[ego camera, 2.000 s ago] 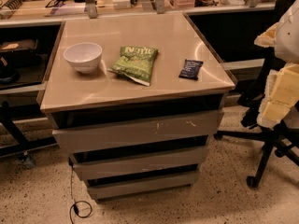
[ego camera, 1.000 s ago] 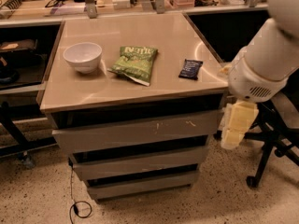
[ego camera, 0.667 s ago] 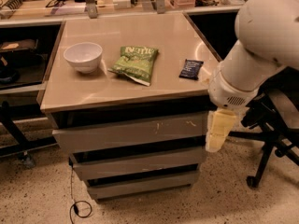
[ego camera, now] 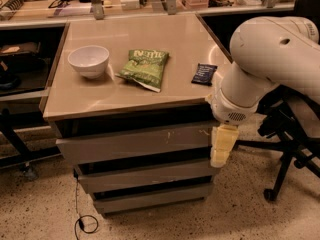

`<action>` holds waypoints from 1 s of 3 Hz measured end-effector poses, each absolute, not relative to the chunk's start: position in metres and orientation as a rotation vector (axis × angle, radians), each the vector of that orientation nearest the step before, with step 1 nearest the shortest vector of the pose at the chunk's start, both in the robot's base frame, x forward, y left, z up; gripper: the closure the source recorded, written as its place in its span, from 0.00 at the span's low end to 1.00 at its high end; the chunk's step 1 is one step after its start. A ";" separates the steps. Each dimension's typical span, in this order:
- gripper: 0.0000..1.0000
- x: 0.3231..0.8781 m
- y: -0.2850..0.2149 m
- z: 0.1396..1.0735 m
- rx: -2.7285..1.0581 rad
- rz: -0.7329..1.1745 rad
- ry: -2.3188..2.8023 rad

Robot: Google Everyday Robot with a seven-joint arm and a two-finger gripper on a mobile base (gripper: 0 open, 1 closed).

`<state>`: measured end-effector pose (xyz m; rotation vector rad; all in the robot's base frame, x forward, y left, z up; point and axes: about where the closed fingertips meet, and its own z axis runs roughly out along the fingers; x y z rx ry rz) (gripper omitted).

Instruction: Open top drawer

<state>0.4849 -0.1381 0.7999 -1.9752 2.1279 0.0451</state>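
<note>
The top drawer (ego camera: 135, 143) is the widest grey front under the tan countertop, with pale scratch marks right of centre. It stands shut. Two narrower grey drawer fronts sit below it. My gripper (ego camera: 223, 145) hangs from the big white arm (ego camera: 265, 64) at the right end of the top drawer's front, its pale yellowish fingers pointing down beside the drawer's right edge.
On the countertop (ego camera: 100, 96) stand a white bowl (ego camera: 89, 60), a green snack bag (ego camera: 145, 68) and a small dark packet (ego camera: 204, 73). A black office chair (ego camera: 287, 134) stands to the right behind the arm. A black cable (ego camera: 82, 219) lies on the speckled floor.
My arm has swung in from the right edge towards the cabinet. The gripper moved left and now hangs at the right end of the top drawer. The drawers have not moved.
</note>
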 end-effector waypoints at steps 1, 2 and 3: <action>0.00 0.485 -0.130 0.761 -1.996 0.044 2.134; 0.00 0.490 -0.124 0.718 -1.990 0.080 2.148; 0.00 0.498 -0.122 0.690 -2.001 0.101 2.148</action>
